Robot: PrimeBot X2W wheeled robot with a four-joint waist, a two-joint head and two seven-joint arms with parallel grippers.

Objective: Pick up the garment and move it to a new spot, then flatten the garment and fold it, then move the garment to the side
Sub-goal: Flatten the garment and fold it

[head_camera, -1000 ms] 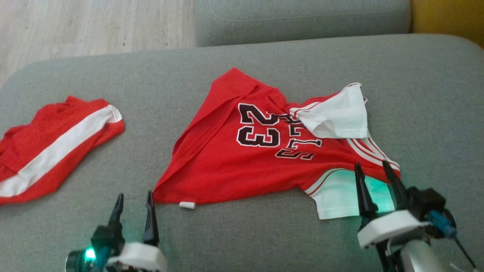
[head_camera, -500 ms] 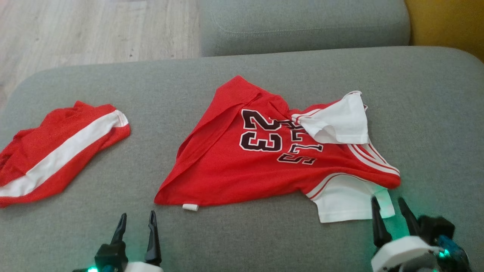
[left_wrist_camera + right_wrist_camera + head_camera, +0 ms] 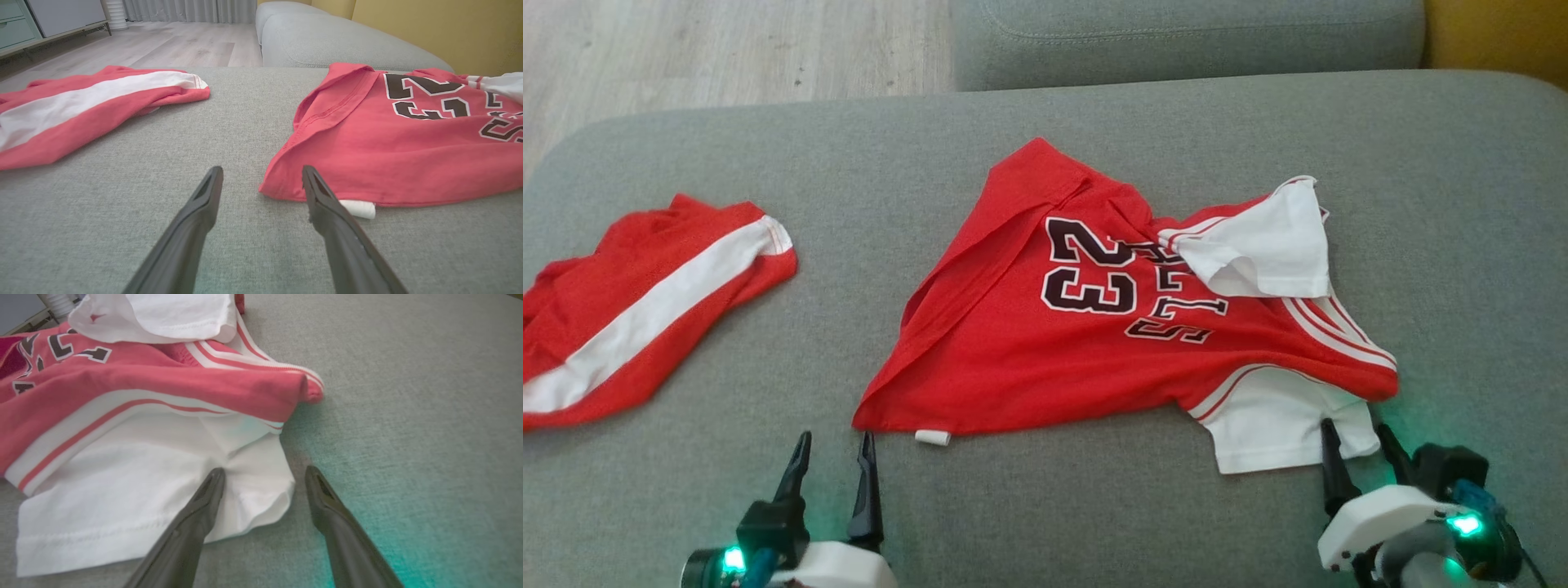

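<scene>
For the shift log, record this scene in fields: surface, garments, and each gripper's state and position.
surface: grey sofa cushion
task garment: red jersey, number 23, crumpled, mid-cushion, not yet flattened
sleeve: white sleeve at the jersey's near right corner
other garment: red garment with a white stripe, far left, apart from the jersey
left gripper: open, empty, beside the jersey's near left corner
right gripper: open, empty, at the white sleeve's edge
</scene>
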